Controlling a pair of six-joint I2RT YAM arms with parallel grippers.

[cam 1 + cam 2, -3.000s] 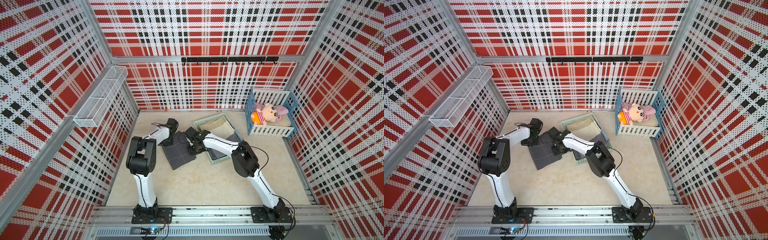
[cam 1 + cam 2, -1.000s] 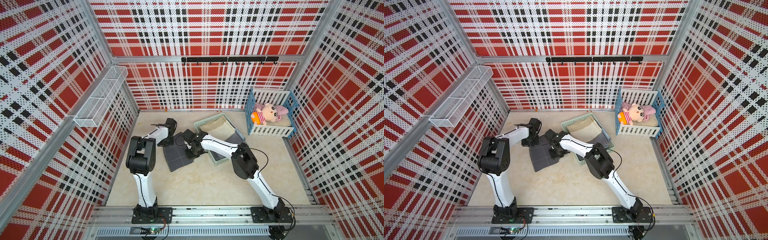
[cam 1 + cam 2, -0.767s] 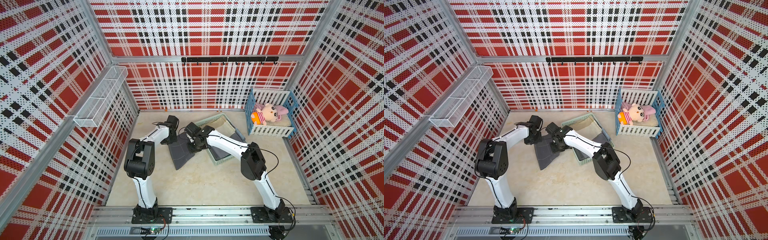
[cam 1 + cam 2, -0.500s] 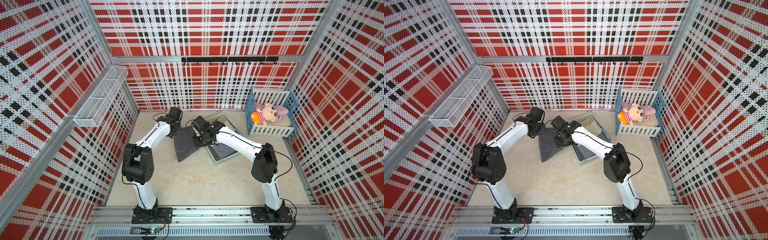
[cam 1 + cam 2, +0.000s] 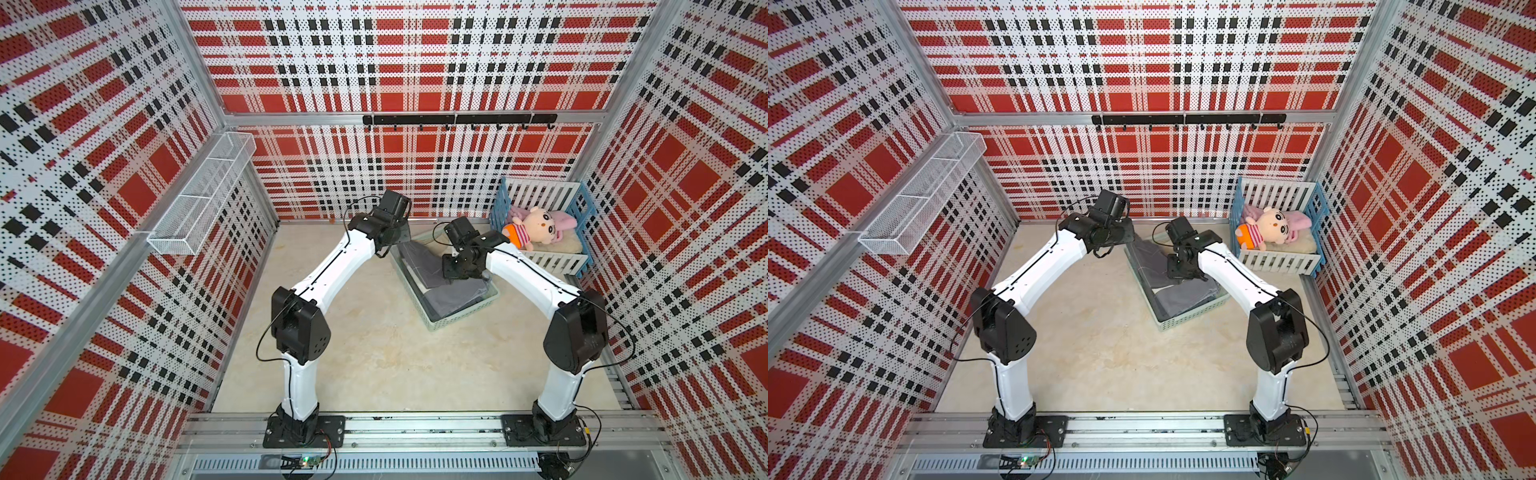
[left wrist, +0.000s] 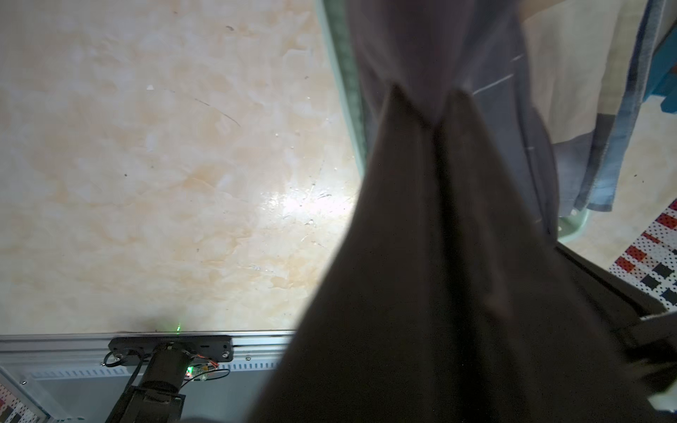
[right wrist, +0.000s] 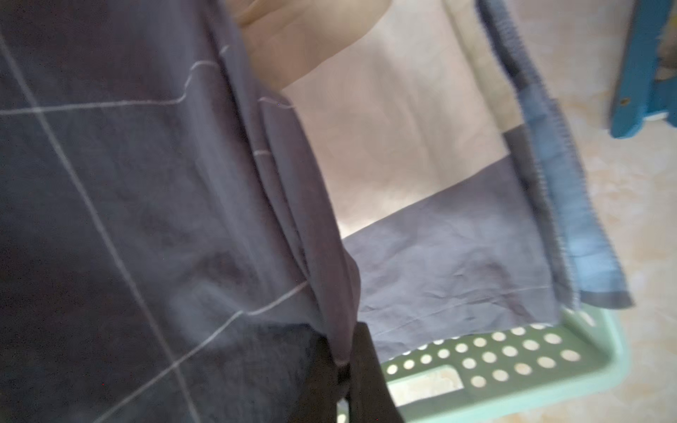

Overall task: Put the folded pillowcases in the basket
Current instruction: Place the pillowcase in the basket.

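— What do you have, starting from the left?
— A wire shelf [image 5: 199, 195] on the left wall. Next, my left claw [image 6: 426, 100] is pinched tight on a fold of the dark grey pillowcase [image 5: 417, 262]. It hangs between both claws over the far-left part of the green basket [image 5: 461, 313] on the table [image 5: 374, 353].
— Is it down inside?
— I can't tell whether its lower edge touches. Grey and beige cloths [image 7: 458, 263] lie in the basket.
— And the right?
— My right claw [image 7: 342, 360] is clamped on the pillowcase's edge too. At the far right stands a blue-and-white crib [image 5: 540, 259] with a doll [image 5: 536, 226] in it.
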